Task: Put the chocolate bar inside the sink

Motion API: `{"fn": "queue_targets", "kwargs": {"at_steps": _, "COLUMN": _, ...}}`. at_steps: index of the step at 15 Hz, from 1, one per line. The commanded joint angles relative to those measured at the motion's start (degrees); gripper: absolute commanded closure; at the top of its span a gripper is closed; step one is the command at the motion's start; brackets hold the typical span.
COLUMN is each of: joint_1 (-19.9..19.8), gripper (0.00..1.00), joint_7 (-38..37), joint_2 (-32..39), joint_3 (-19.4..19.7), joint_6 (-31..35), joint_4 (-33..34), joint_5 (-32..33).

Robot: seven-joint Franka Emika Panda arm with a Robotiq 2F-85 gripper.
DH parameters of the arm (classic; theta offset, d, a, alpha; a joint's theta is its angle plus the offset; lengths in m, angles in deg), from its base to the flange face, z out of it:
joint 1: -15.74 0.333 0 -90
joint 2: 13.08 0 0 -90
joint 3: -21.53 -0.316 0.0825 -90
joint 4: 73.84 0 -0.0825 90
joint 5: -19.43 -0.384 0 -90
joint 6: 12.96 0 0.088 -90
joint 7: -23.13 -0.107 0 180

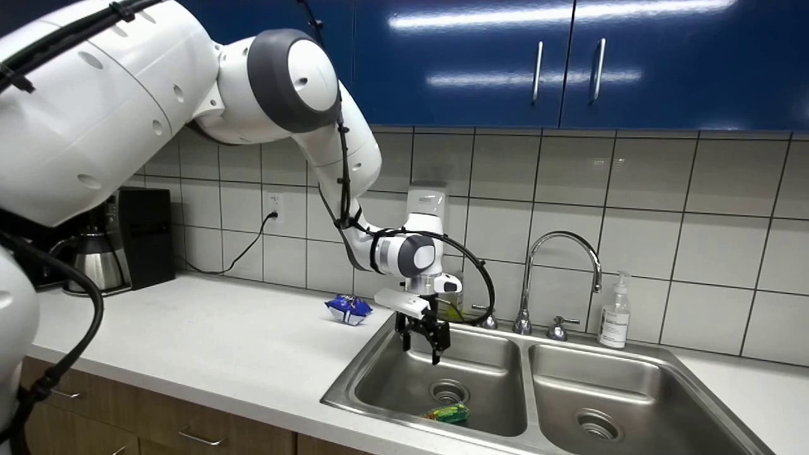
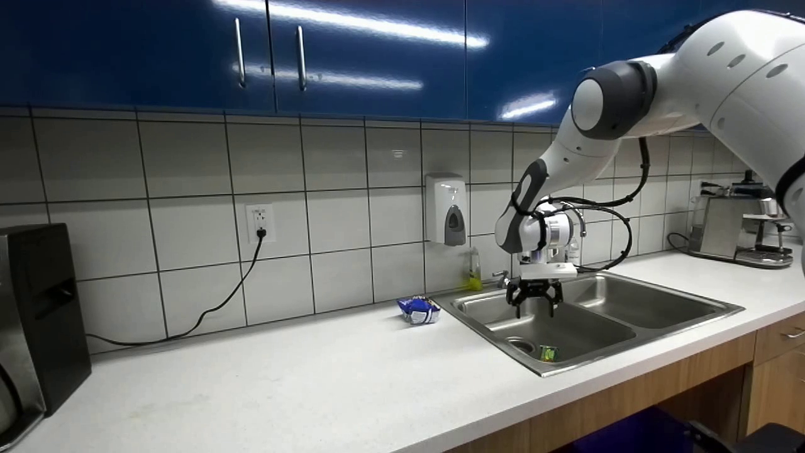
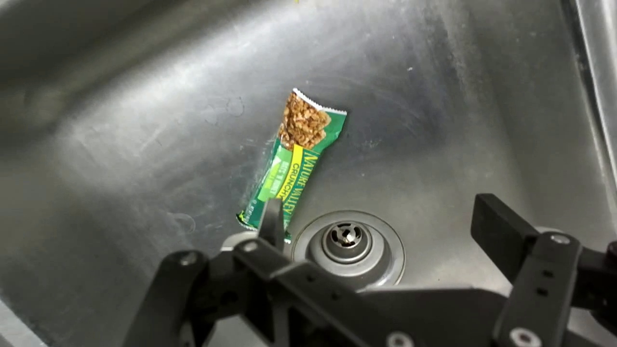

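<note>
The granola bar (image 1: 450, 413), in a green wrapper, lies on the floor of a basin of the steel sink (image 1: 529, 392), near its front wall in an exterior view. In the wrist view the granola bar (image 3: 301, 166) lies slanted beside the round drain, its lower end partly covered by a finger (image 3: 273, 219). Above that same basin hangs my gripper (image 2: 535, 313), pointing down, clear of the bar. Its jaws stand wide apart with nothing between them; through the gap of the gripper (image 3: 378, 212) the drain and bare steel show.
A blue packet (image 1: 349, 309) sits on the counter beside the sink. Behind the basins rises the curved faucet (image 1: 529, 278), with a lever handle (image 1: 559, 328) and a pump bottle (image 1: 614, 316) near it. A white dispenser (image 2: 446, 211) is mounted on the tiled wall.
</note>
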Motion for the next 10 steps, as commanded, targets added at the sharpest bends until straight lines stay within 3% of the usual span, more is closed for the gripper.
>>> {"fn": "queue_targets", "kwargs": {"at_steps": 1, "joint_1": 0.4, "gripper": 0.0, "joint_7": 1.1, "joint_2": -9.4, "joint_3": 0.0, "joint_6": -1.1, "joint_4": -10.7, "joint_5": 2.6}}
{"fn": "queue_targets", "kwargs": {"at_steps": 10, "joint_1": 1.3, "gripper": 0.0, "joint_7": 2.0, "joint_2": -24.1, "joint_3": -0.1, "joint_6": -1.6, "joint_4": -28.6, "joint_5": 6.9}}
